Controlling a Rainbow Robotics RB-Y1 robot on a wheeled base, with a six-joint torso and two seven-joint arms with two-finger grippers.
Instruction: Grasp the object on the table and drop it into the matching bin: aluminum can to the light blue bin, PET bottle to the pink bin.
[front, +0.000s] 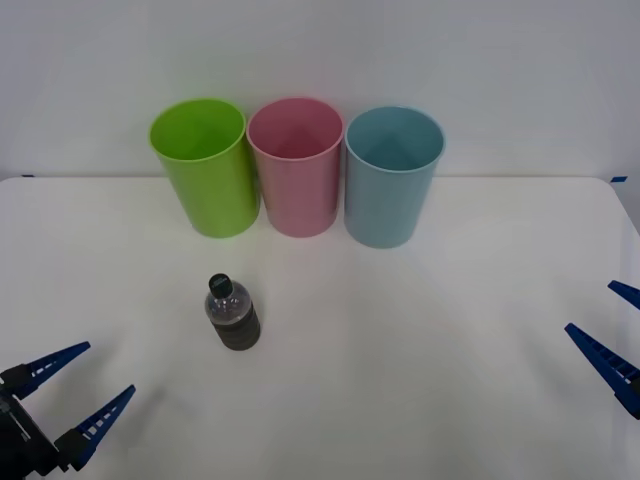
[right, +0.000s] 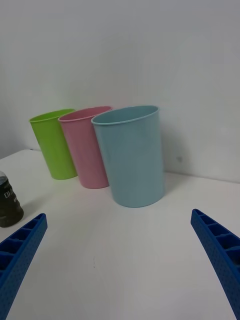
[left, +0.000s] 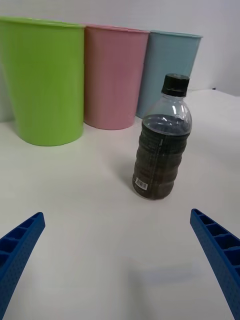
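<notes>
A small clear PET bottle (front: 232, 318) (left: 161, 140) with a black cap and dark label stands upright on the white table (front: 420, 340), in front of the cups. The pink bin (front: 296, 166) (left: 114, 76) (right: 86, 145) stands in the middle of the back row, with the light blue bin (front: 392, 176) (right: 131, 154) (left: 166, 65) on its right. My left gripper (front: 78, 388) (left: 117, 260) is open at the near left, short of the bottle. My right gripper (front: 610, 322) (right: 117, 250) is open at the right edge, and the bottle's edge (right: 9, 202) shows at the left of its wrist view.
A lime green cup (front: 204, 166) (left: 45, 80) (right: 53, 144) stands left of the pink bin. The three cups touch or nearly touch in a row near the table's far edge, against a white wall. Bare tabletop lies between bottle and cups.
</notes>
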